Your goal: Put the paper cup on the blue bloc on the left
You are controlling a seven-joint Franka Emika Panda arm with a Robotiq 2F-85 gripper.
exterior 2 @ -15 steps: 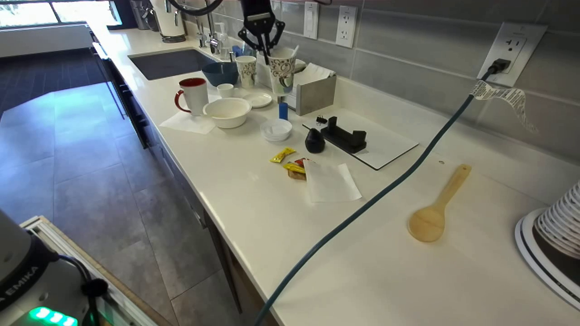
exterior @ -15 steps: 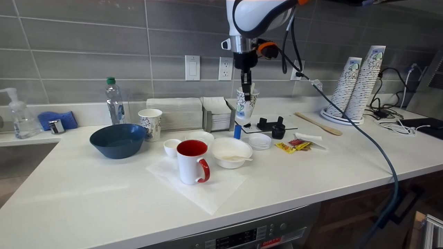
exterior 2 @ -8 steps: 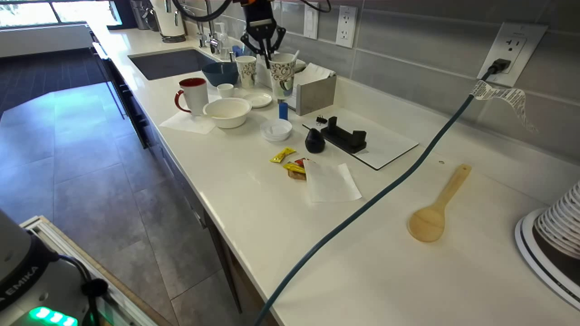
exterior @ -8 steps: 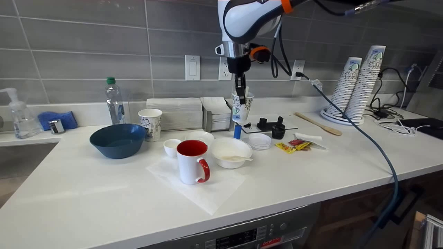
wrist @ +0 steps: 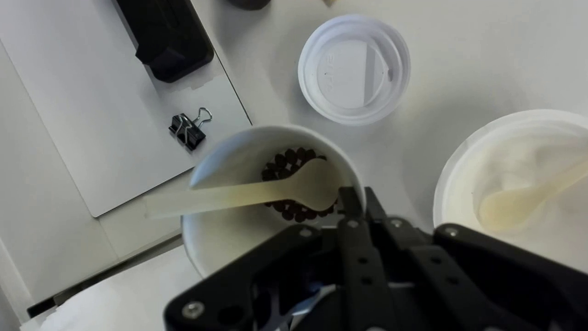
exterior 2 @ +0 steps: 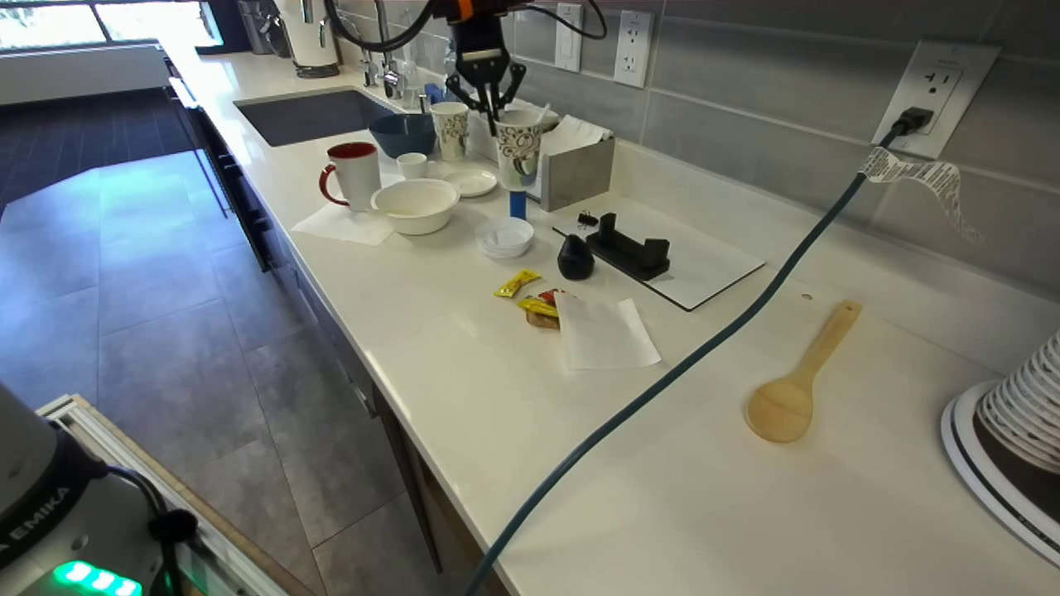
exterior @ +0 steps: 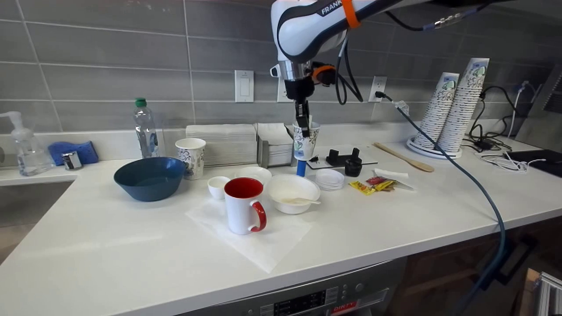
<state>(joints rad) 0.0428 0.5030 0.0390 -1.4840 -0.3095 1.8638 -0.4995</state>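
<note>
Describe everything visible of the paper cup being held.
The paper cup is white, tapered, open-topped and paper-looking, printed with dark scrolls and green-blue motifs. Inside lie a pale spoon, its handle jutting past the rim, and dark bean-like pieces. The gripper pinches the cup's rim, holding it roughly upright above the blue block; whether cup and block touch, I cannot tell.

A red-handled mug [exterior: 240, 213] is standing on a paper sheet [exterior: 272, 245], a dark-blue bowl [exterior: 148, 185] is sitting nearby, and a wooden spoon [exterior 2: 787, 397] is lying on the countertop [exterior 2: 489, 397].
</note>
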